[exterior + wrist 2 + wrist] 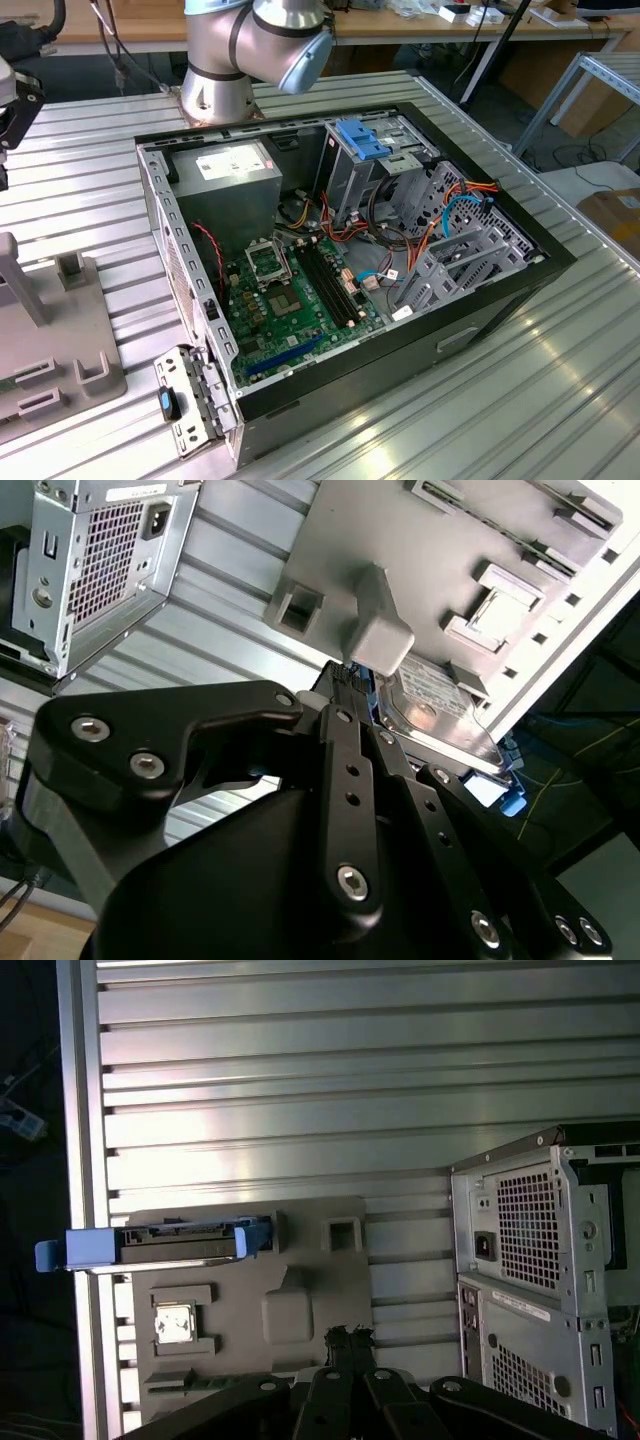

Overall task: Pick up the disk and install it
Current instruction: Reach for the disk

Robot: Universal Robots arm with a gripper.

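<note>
The disk [160, 1245] stands on its edge in a slot of the grey fixture tray [300, 1260], a dark metal drive framed by a bright blue bracket. In the second wrist view the disk [440, 710] shows its metal face and label past the black finger links, with the blue bracket at its far end. My gripper [345, 1338] hovers over the tray, off to the side of the disk and apart from it. Its fingertips sit together with nothing between them. In the second wrist view my gripper [350, 680] is near a grey post [378, 630] of the tray.
The open computer case [500, 290] lies on the slatted metal table [560, 400], with a motherboard [285, 300], power-supply box [225, 180] and a drive cage with a blue piece [362, 138]. The case's back panel [540, 1280] is beside the tray. A small chip [175, 1322] sits in the tray.
</note>
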